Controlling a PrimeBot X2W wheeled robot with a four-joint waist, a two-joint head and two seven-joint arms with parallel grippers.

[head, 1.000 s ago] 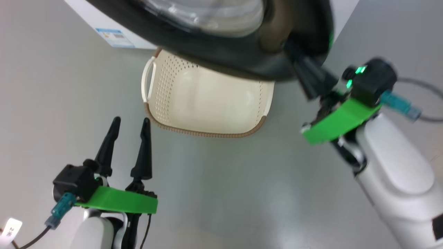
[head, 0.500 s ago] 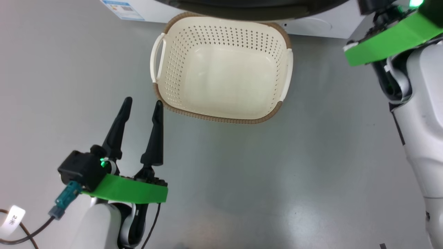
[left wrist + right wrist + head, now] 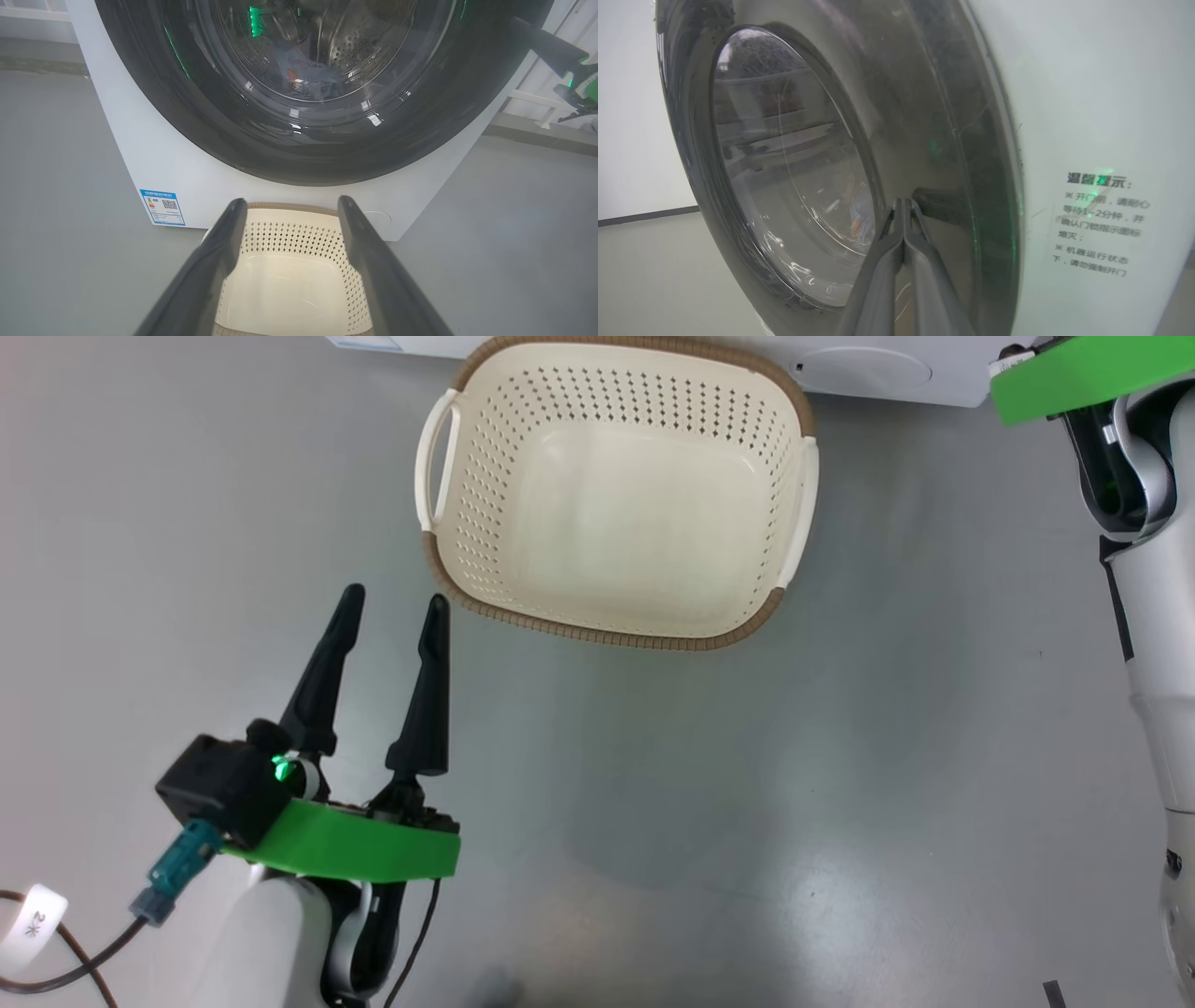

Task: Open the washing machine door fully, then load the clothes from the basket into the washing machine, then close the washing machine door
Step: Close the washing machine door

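Note:
The washing machine door (image 3: 308, 154) lies flat against the white washing machine (image 3: 154, 154), its black rim and glass (image 3: 784, 163) facing out. Through the glass, light-blue clothes (image 3: 303, 77) lie in the steel drum. The cream basket (image 3: 607, 637) stands on the floor under the door with nothing in it. My left gripper (image 3: 395, 597) is open and holds nothing, just off the basket's near left corner. My right gripper (image 3: 903, 201) is shut, its tips pressed against the door's black rim. It also appears at the door's right edge (image 3: 518, 25) in the left wrist view.
Grey floor lies all around the basket. The machine's white base (image 3: 868, 373) runs along the top of the head view. My right forearm (image 3: 1158, 616) fills its right edge. A blue label (image 3: 162, 206) marks the machine's lower left. A tagged cable (image 3: 33, 929) trails by my left arm.
The head camera has tipped down: the door has left its view and the whole basket now shows. The right gripper went up past the top edge with the door. The left gripper stays open.

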